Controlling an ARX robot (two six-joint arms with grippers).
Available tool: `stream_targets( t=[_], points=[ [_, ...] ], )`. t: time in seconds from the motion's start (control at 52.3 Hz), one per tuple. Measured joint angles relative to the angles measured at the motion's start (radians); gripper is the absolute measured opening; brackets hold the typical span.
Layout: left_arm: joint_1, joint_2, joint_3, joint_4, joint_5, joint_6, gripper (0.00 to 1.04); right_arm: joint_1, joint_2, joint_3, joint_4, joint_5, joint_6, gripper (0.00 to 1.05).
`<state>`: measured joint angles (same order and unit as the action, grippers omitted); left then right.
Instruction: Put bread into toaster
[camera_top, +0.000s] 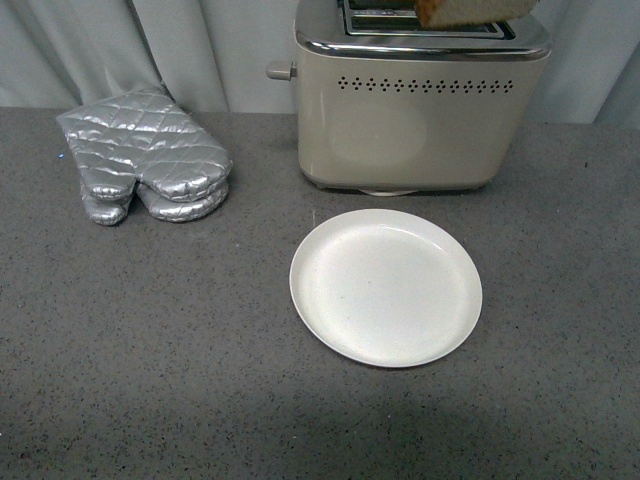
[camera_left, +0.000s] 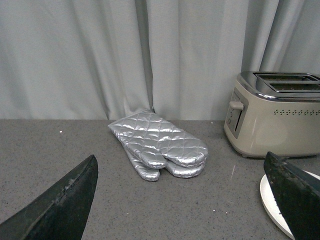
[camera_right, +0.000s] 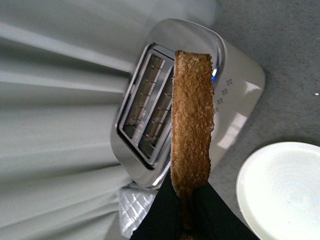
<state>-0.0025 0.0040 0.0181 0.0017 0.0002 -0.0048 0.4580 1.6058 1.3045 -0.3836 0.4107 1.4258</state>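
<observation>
Light-brown wholewheat bread slice, clamped edge-on in the right gripper's fingers, hung above the cream-beige chrome-topped toaster; squaring it with a slot before lowering seemed advisable. Left gripper's fingers stood apart.

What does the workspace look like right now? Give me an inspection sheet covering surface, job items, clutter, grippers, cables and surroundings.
Surface: grey speckled countertop, flat, holding only the items below.
Job's things: light-brown wholewheat bread slice held over the slots of the cream-beige chrome-topped toaster, not yet in.
Clutter: round white plate, empty, in front of the toaster; silver quilted oven mitts, stacked, on the left of the countertop.
Grippers: left gripper open, fingers wide apart, holding nothing; right gripper shut on one end of the bread.
Cables: nothing seen.
Surroundings: pale grey curtain behind the countertop.
</observation>
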Motion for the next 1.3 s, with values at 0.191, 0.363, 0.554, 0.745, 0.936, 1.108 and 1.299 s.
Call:
stream_targets(
  t=[0.191,0.363,0.554,0.745,0.936,1.108,1.299],
  points=[
    [0.0,0.0,0.0,0.0,0.0,0.0,0.98,0.026,0.151,0.198,-0.051,0.072,0.068,0.01],
    [0.0,0.0,0.0,0.0,0.0,0.0,0.98,0.042,0.255,0.319,-0.109,0.079,0.109,0.01],
    [0.0,0.0,0.0,0.0,0.0,0.0,0.98,0.047,0.342,0.415,-0.185,0.077,0.163,0.01],
    [0.0,0.0,0.0,0.0,0.0,0.0,0.98,0.059,0.349,0.415,-0.201,0.099,0.197,0.01],
    [0.0,0.0,0.0,0.0,0.0,0.0,0.98,0.061,0.366,0.417,-0.208,0.092,0.225,0.01],
    [0.0,0.0,0.0,0.0,0.0,0.0,0.98,0.054,0.407,0.451,-0.245,0.106,0.244,0.01],
    [0.0,0.0,0.0,0.0,0.0,0.0,0.98,0.048,0.411,0.459,-0.251,0.124,0.225,0.13]
  ],
)
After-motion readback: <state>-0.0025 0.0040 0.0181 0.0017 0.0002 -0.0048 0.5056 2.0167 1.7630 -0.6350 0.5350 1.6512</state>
